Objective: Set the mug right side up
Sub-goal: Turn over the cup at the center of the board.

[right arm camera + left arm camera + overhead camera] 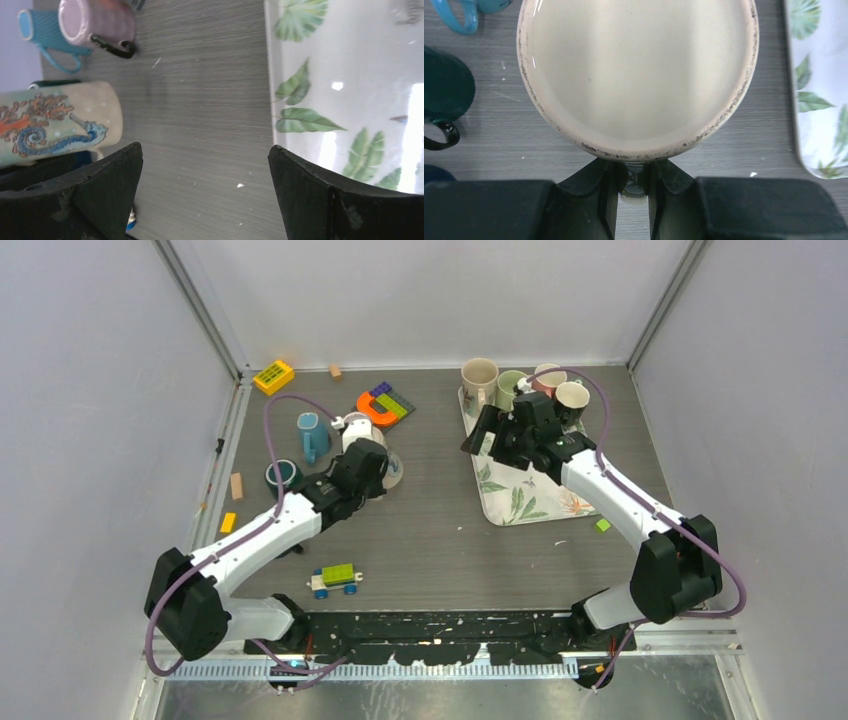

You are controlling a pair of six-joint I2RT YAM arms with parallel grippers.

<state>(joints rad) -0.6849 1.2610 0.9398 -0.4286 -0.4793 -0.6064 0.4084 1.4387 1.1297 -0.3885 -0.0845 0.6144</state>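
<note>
No readable lettering, brand, number or sign on the mug [636, 75]; none elsewhere in view

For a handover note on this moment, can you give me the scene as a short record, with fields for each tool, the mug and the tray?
left tool: shut on the cream mug
right tool: open, empty, over the tray's edge
cream mug pose: one round face towards the left wrist camera; upright or not, cannot tell
tray: leaf print, upright mugs at its far end
also on the table: blue mug, dark teal mug, both left of the cream mug
</note>
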